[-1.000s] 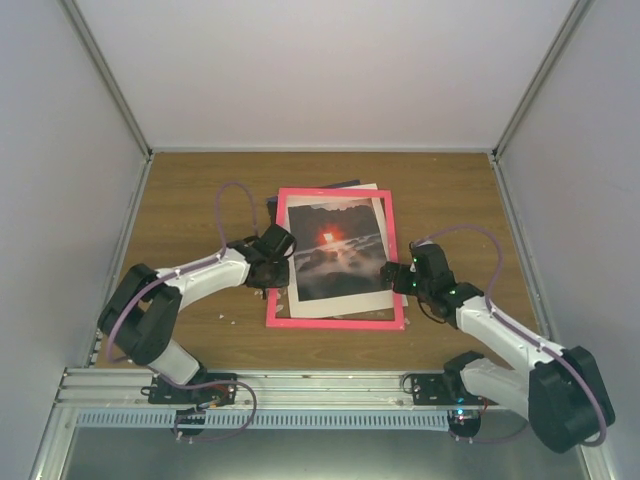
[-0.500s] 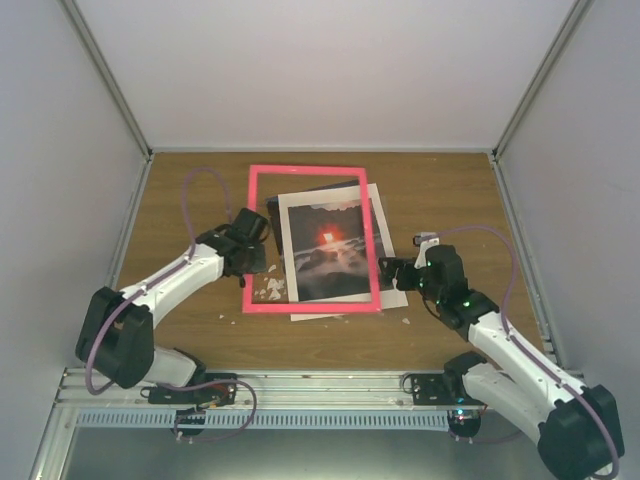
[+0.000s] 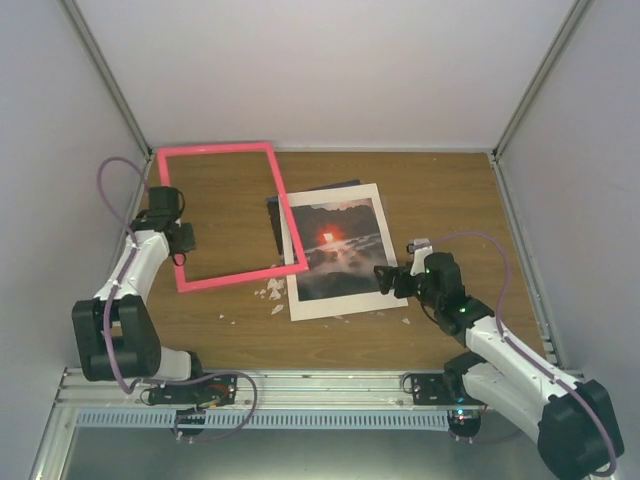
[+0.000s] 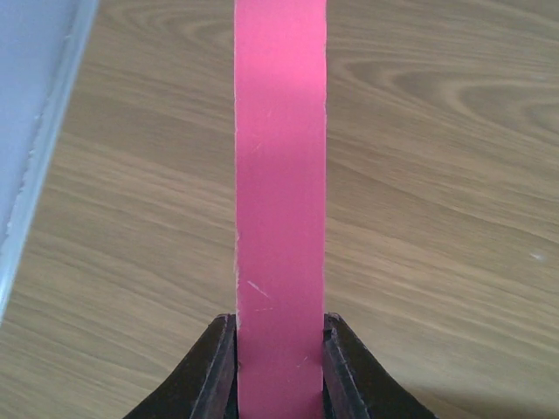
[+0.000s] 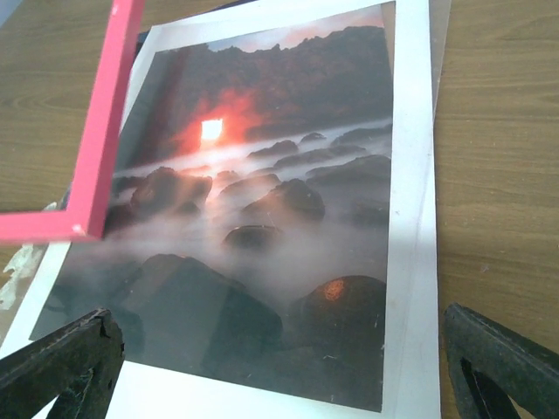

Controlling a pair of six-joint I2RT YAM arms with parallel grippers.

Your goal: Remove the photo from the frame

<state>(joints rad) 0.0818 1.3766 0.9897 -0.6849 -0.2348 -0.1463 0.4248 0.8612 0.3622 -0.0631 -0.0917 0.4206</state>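
Frame (image 3: 215, 149) farther left, corner over photo (image 3: 335, 245)

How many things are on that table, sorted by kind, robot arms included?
robot arms: 2, ending in the left gripper and the right gripper
pink frame: 1
seascape photo: 1
white mat board: 1
dark sheet underneath: 1
Total: 6, leaving out the tiny white scraps.

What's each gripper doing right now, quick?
Left gripper: closed on the pink frame border.
Right gripper: open, holding nothing, by the seascape photo.
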